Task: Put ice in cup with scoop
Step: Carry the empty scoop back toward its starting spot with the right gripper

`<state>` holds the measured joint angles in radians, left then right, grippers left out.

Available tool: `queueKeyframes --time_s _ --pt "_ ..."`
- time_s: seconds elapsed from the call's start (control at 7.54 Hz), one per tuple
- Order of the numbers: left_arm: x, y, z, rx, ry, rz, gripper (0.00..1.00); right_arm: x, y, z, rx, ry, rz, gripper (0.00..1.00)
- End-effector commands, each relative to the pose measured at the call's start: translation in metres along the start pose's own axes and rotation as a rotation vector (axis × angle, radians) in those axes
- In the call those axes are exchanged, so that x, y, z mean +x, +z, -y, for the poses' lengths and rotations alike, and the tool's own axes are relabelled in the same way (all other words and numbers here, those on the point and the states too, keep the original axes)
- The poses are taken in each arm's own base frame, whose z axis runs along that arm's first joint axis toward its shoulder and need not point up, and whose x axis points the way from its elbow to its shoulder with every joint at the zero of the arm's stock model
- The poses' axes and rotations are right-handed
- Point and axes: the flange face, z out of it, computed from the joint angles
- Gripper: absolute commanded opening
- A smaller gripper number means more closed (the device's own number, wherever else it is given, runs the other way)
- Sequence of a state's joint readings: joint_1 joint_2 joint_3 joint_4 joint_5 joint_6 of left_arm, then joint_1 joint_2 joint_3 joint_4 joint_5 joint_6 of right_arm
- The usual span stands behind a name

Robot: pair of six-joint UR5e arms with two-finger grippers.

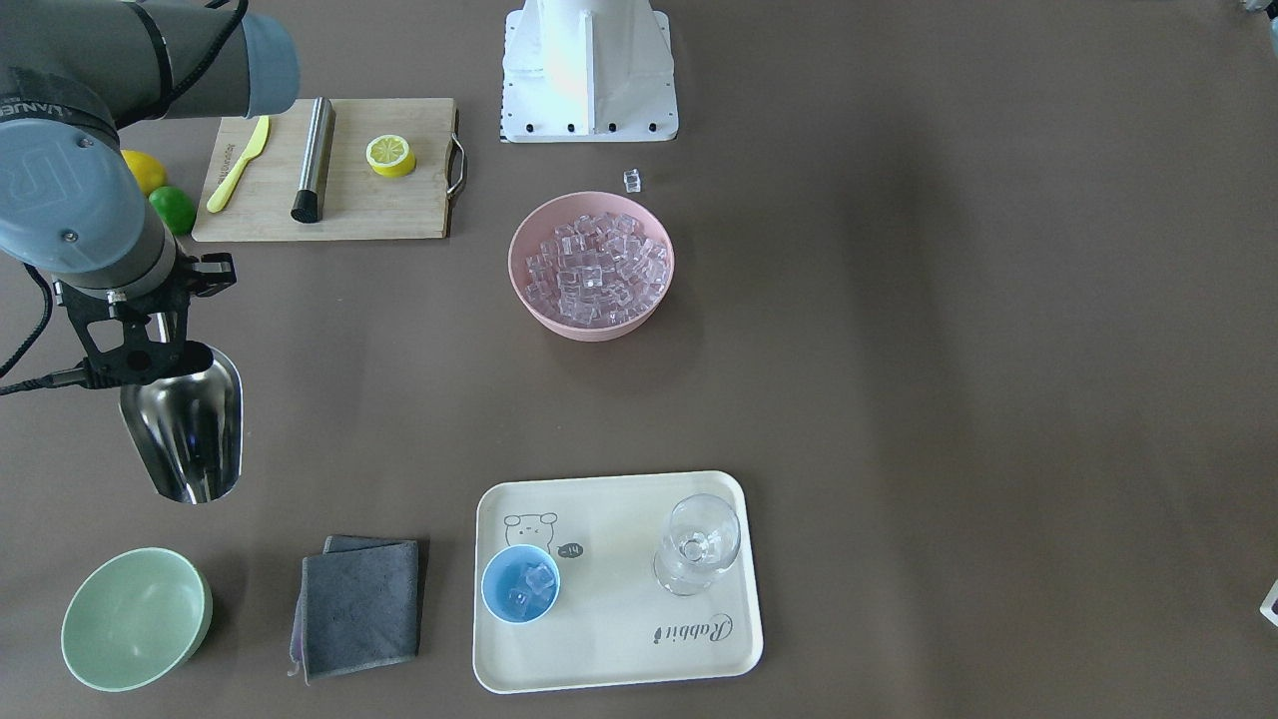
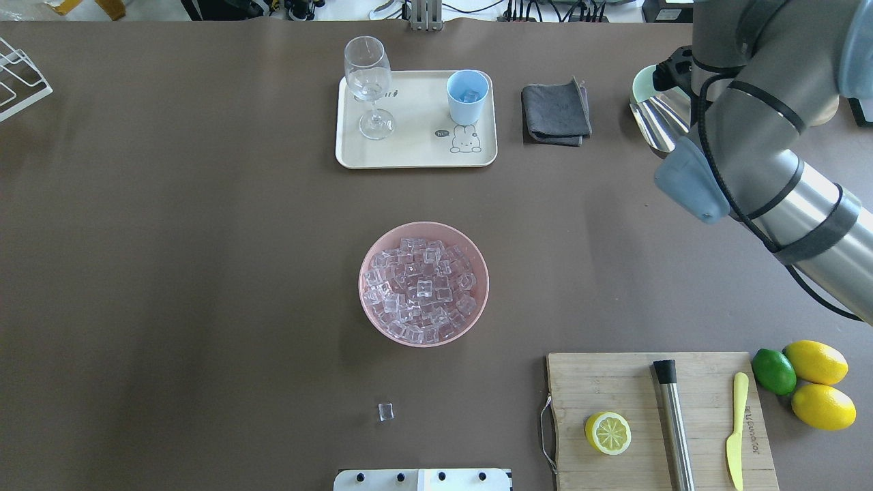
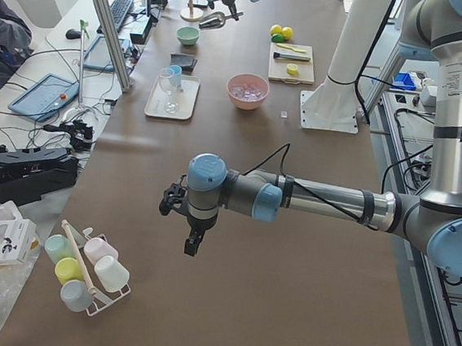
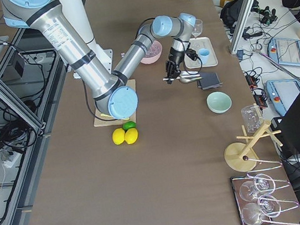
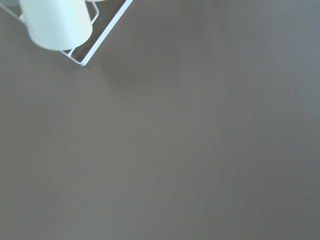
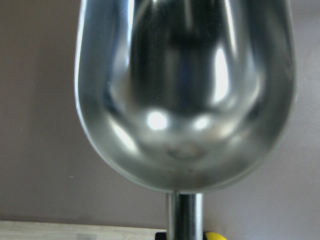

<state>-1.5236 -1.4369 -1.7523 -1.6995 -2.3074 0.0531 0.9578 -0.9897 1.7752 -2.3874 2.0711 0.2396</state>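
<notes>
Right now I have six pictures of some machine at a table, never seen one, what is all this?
It is a robot with two arms at a table. One picture faces it from across the table, one looks over its shoulders, two look from the table's ends, two sit on its wrists. The jaws of the right arm hold an empty steel scoop. A pink bowl mid-table is full of ice; one cube lies loose. A blue cup with a few cubes stands on a cream tray beside a stemmed glass. The left arm hangs over bare table.
</notes>
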Motion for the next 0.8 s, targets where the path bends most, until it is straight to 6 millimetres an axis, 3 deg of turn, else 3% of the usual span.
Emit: queueKeyframes --time_s 0.0,0.27,0.66 --pt "-0.028 -0.003 -0.026 0.003 -0.086 -0.021 0.98 0.029 0.056 -0.012 0.061 0.21 0.031 0.0" --pt "-0.03 0.001 -0.034 -0.009 -0.212 -0.026 0.98 0.039 0.094 -0.012 0.071 0.348 0.138 0.0" --pt "-0.031 0.008 -0.035 -0.024 -0.252 -0.024 0.98 0.046 0.116 -0.036 -0.01 0.392 0.248 0.0"
